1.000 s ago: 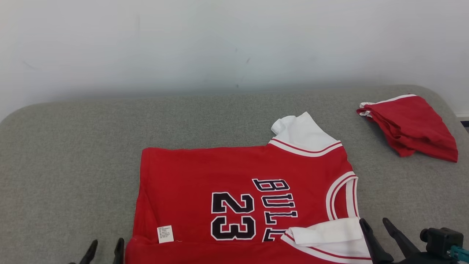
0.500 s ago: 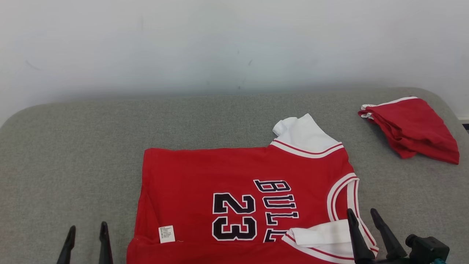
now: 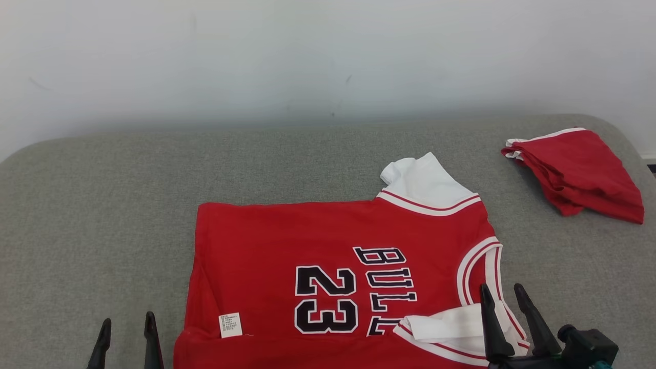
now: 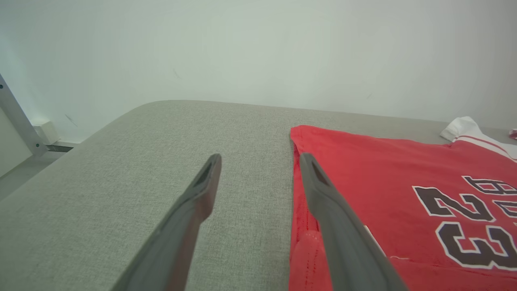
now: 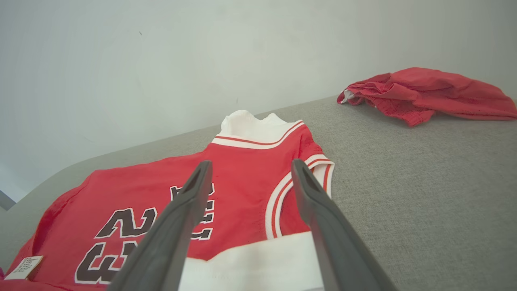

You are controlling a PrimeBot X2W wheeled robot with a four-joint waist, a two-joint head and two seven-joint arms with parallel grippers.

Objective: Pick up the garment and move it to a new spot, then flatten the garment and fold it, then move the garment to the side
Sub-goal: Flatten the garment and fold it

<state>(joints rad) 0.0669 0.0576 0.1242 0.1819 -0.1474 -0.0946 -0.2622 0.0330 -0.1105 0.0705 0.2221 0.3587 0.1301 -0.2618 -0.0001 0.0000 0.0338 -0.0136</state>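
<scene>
Head view: the red jersey [image 3: 338,266] lies flat on the grey surface [image 3: 102,205], spread from the middle of the picture down to 6 o'clock. Its black "23" and lettering face up, and its collar end points to 3 o'clock. A white sleeve [image 3: 423,179] sticks out at its 1 o'clock corner, and a second white sleeve [image 3: 451,328] lies folded over the front at 5 o'clock. A small white label [image 3: 230,325] sits by the hem at 7 o'clock. A folded red cloth [image 3: 579,174] rests well apart at 2 o'clock, near the pale wall [image 3: 307,51]. The left gripper [image 3: 128,325] stands at 7 o'clock, just beside the hem, with its fingers spread and nothing between them. The right gripper [image 3: 500,294] stands at 5 o'clock over the collar trim, also spread wide and empty.

Left wrist view: the two fingers [image 4: 202,190] stand apart. One is over bare grey surface and the other crosses the jersey's hem edge. The jersey runs off toward 3 o'clock. A metal bar [image 4: 16,117] shows at 9 o'clock.

Right wrist view: the parted fingers [image 5: 311,190] frame the folded-over sleeve and red jersey cloth. I cannot tell whether they touch the cloth. The folded red cloth lies at 2 o'clock.
</scene>
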